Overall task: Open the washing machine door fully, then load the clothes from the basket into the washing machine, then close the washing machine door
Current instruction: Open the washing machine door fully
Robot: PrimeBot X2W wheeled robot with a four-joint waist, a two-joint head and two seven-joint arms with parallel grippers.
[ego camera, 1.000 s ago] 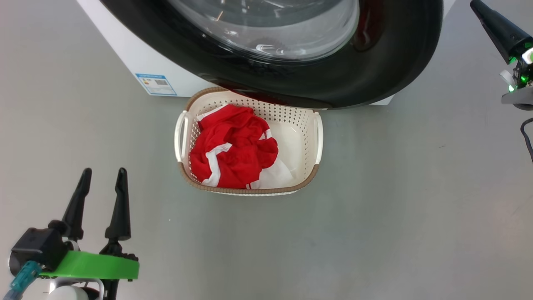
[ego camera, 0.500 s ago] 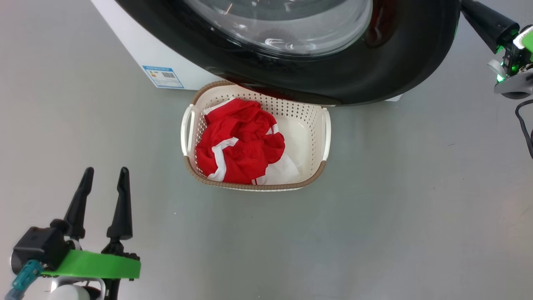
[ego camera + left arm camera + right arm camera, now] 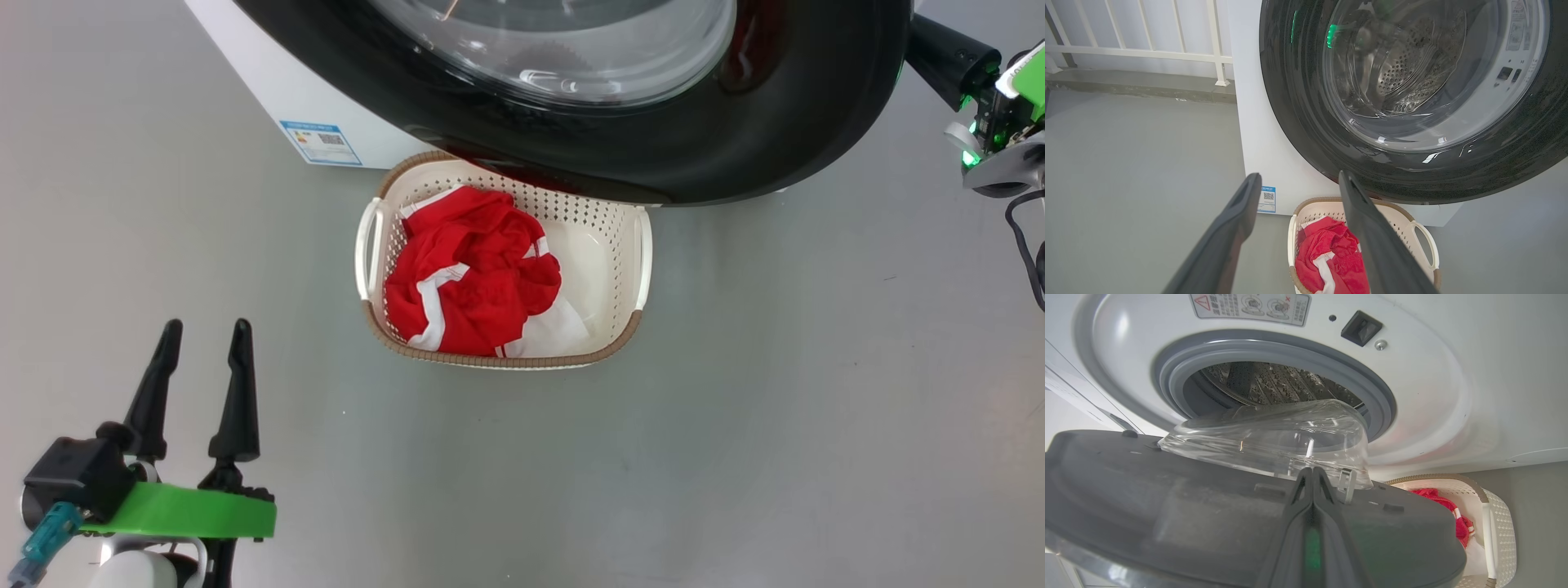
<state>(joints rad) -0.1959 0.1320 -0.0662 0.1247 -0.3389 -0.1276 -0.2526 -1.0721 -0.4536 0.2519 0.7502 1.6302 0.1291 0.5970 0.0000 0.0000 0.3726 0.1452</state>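
Black door overhangs basket rim, left end effector spread, right end effector closed

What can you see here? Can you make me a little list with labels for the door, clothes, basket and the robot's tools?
door: washing machine door partly open, steel drum showing behind it
clothes: red and white clothes, lying in the basket
basket place: on the grey floor, far end under the door
left tool: left tool open, empty, apart from the basket
right tool: right tool shut, by the door's inner side
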